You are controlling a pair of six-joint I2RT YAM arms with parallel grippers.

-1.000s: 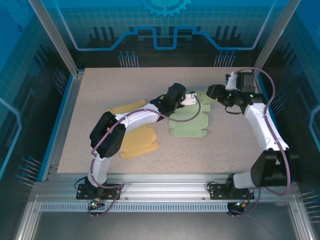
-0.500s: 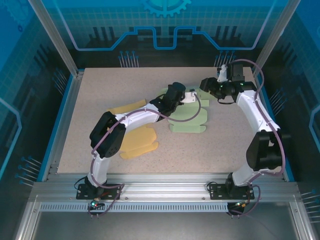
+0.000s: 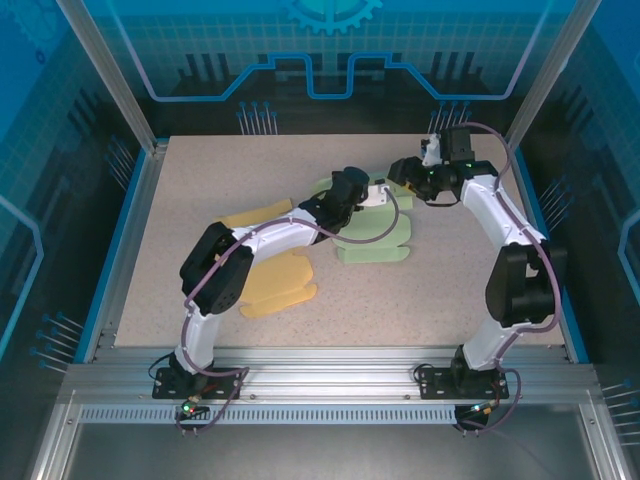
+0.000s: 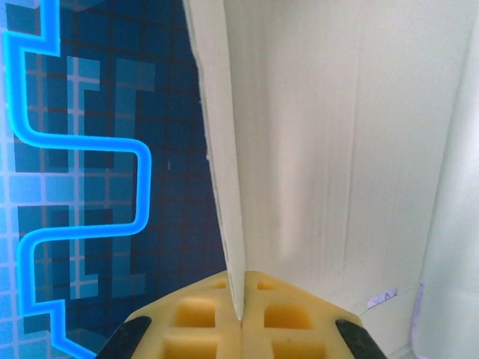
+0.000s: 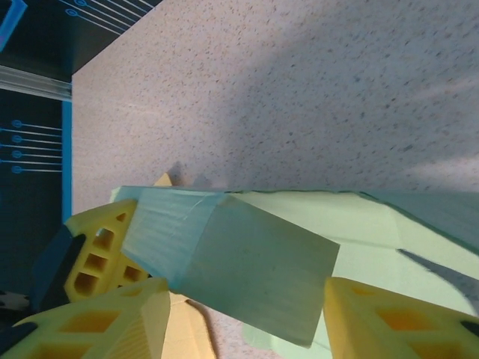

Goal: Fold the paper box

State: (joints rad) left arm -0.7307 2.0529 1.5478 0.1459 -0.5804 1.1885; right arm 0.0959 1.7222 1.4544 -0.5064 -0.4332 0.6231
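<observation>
In the top view the green paper box (image 3: 372, 232) lies mid-table, just right of two yellow sheets (image 3: 275, 285) on the speckled table (image 3: 200, 180). The left gripper (image 3: 378, 194) is at the box's far side, with the right gripper (image 3: 402, 170) just beside it. Compared with a second ago, the right arm has swung in from the right to join the left gripper, and the box's near edge has drawn slightly away from the arm bases. In the left wrist view, the left gripper's pads are pressed together on the edge of a pale wall panel (image 4: 329, 149), which rises steeply out of the pinch. In the right wrist view, the fingers (image 5: 112, 321) are spread with a green flap (image 5: 232, 258) lying between them — whether either pad touches it I cannot tell. The step in hand looks like lifting one wall while the other arm lines up on the neighbouring flap. The next move probably calls for the right jaws to take or nudge that flap inward while the left pinch keeps the wall standing, gently enough not to crease the thin card.
</observation>
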